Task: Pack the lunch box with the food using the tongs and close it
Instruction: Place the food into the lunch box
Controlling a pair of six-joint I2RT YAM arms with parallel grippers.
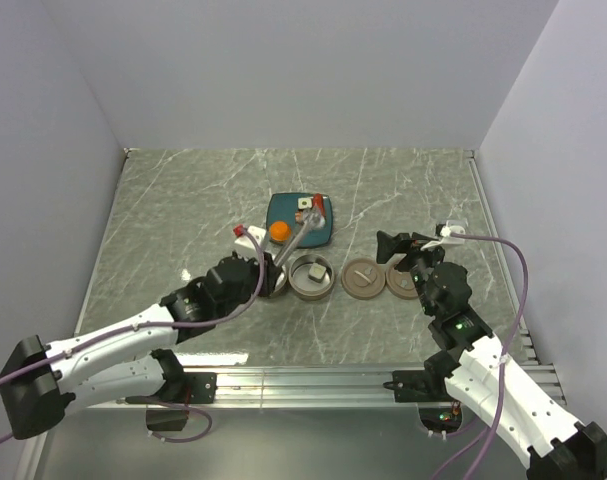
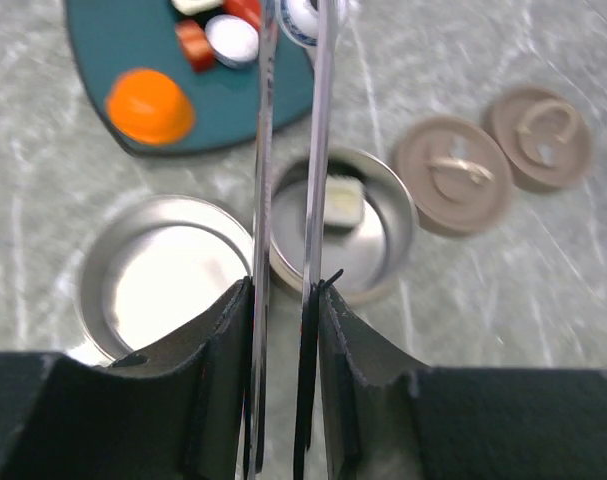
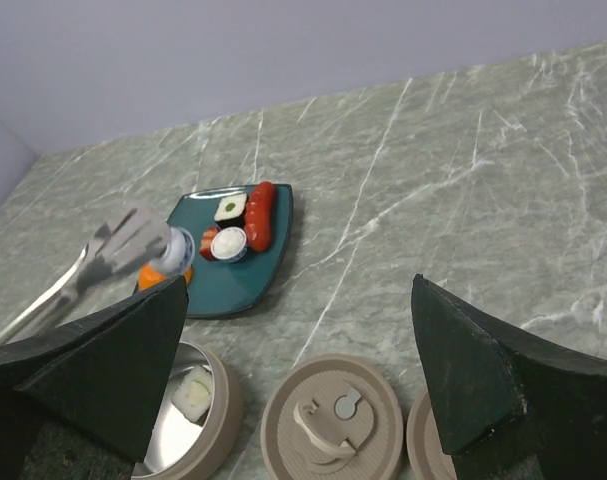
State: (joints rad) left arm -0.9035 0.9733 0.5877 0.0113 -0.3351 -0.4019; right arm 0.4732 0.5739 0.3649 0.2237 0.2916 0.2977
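Note:
My left gripper [image 1: 255,263] [image 2: 283,292] is shut on the tongs [image 1: 291,243] [image 2: 264,150], whose two slim arms reach over the tins toward the teal plate [image 1: 283,209]. The tong tips pinch a white, blue-rimmed roll [image 3: 176,248] above the plate, beside the orange ball [image 1: 280,231] [image 2: 150,105]. One tin [image 2: 163,285] is empty; the other tin [image 1: 311,293] [image 2: 379,243] holds a cream-white piece [image 2: 345,198]. A red sausage [image 3: 260,215], a sushi piece [image 3: 230,208] and a white roll [image 3: 228,243] lie on the plate. My right gripper [image 1: 398,246] [image 3: 298,290] hangs open over the lids.
Two brown lids [image 1: 363,279] [image 1: 403,283] lie flat on the marble table, right of the tins and under my right gripper. Grey walls close the table at the back and on both sides.

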